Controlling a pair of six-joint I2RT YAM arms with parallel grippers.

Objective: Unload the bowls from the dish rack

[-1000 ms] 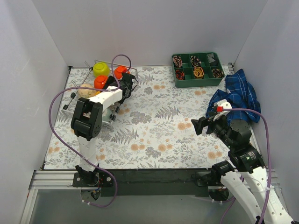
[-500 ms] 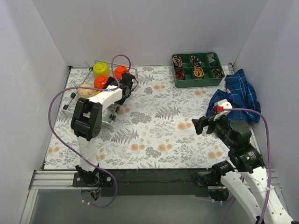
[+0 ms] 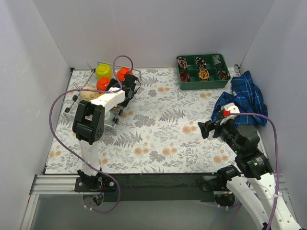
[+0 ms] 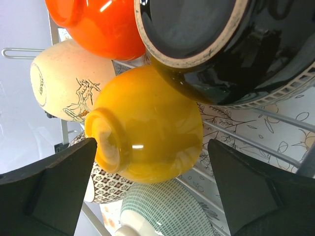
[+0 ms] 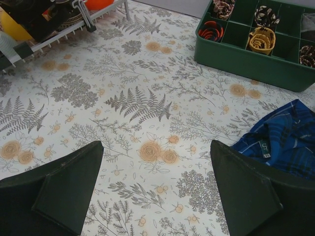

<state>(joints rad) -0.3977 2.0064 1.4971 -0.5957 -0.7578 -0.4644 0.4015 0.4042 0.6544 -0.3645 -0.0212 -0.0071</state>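
Dish rack (image 3: 78,89) sits at the far left corner of the bench (image 3: 163,143), loaded with bowls. Lime green bowl (image 3: 103,71) is at its far end.

Left gripper (image 4: 151,147) reaches into the rack, jaws wide apart. The yellow-orange bowl (image 4: 157,123) lies on its side between the fingers; we cannot tell whether they touch it. Around it we see a red-orange bowl (image 4: 98,24), a dark glossy bowl (image 4: 221,49), a beige bowl (image 4: 64,81), a grey-patterned bowl (image 4: 98,189) and a whitish ribbed bowl (image 4: 167,211).

Right gripper (image 5: 156,145) hangs over the bench near the right edge, jaws spread and holding nothing.

Green tray (image 3: 204,85) is at the far right corner, with a blue checked cloth (image 3: 244,98) just beside it along the right edge.
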